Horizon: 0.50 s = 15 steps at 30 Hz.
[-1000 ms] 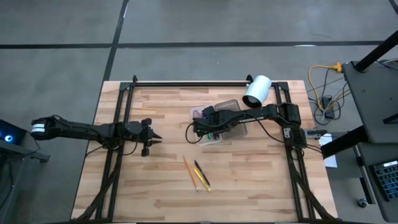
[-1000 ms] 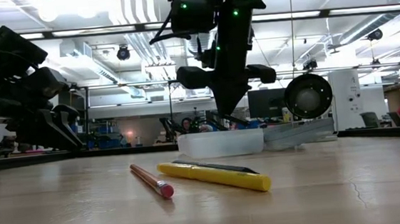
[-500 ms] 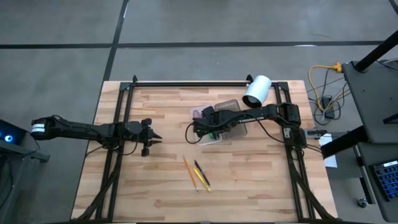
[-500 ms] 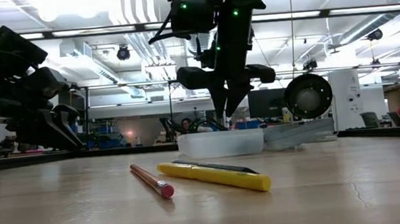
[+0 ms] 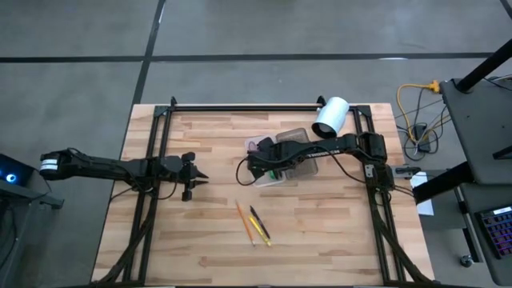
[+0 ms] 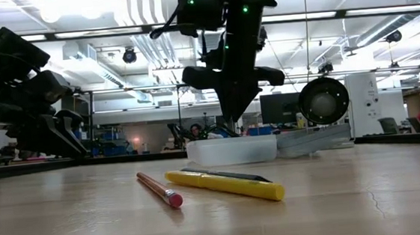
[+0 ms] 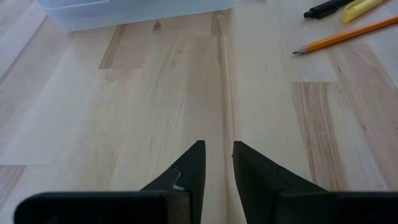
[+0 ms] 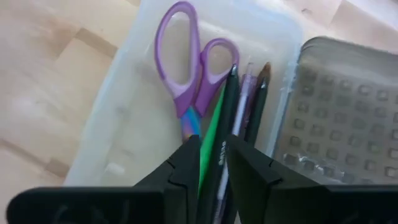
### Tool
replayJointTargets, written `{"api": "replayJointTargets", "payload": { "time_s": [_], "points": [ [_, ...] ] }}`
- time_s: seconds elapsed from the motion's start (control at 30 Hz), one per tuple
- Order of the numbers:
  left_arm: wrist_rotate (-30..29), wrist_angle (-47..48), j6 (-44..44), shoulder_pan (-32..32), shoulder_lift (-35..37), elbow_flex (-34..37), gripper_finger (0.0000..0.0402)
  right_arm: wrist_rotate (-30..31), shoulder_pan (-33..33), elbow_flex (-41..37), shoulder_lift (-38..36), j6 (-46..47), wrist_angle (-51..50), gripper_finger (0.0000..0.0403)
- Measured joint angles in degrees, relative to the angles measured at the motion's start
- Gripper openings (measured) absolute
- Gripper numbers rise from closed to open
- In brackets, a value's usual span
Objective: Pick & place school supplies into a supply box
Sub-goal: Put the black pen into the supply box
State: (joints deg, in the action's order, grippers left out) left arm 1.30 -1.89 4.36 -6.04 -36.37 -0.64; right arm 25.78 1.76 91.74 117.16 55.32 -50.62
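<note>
Over the supply box (image 5: pixel 282 164), near the middle of the worktop (image 5: pixel 208 240) toward its far edge, the right arm reaches in from the right edge, elbow bent, wrist pitched down. Right gripper (image 8: pixel 211 155) hangs just above the whitish tray, fingers slightly parted with a narrow gap, nothing clamped between them. In the low view the same gripper (image 6: pixel 233 119) points straight down at the tray, tips just above its rim.

Tray contents, right wrist view: purple-handled scissors (image 8: pixel 191 74) lying flat, handles toward the tray's end wall; beside them a green pencil (image 8: pixel 210 140), a dark pen (image 8: pixel 227 118), a pale lilac pen (image 8: pixel 241 106) and another dark pencil (image 8: pixel 258 102), side by side along the wall next to the grey ribbed lid (image 8: pixel 336 118). The lid lies open beside the tray.

Left arm lies low and stretched across from the left edge. Left gripper (image 7: pixel 216 163) hovers over bare wood, fingers a little apart, empty.

Not yet boxed, toward the near edge of the worktop, between the two arms: orange pencil (image 5: pixel 244 222) with pink eraser, yellow marker (image 5: pixel 260 232) and a dark pen (image 5: pixel 256 218) lying against the marker. All three are close together, well apart from the box.

White cylinder (image 5: pixel 330 117) rests on its side at the far right corner.
</note>
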Motion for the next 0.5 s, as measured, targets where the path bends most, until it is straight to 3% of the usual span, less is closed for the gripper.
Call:
{"api": "replayJointTargets", "payload": {
  "time_s": [0.5],
  "points": [
    [0.0,0.0,0.0,0.0,0.0,0.0,0.0066,-11.0,-0.8,0.8,0.0,4.1,0.8,0.0085]
  ]
}}
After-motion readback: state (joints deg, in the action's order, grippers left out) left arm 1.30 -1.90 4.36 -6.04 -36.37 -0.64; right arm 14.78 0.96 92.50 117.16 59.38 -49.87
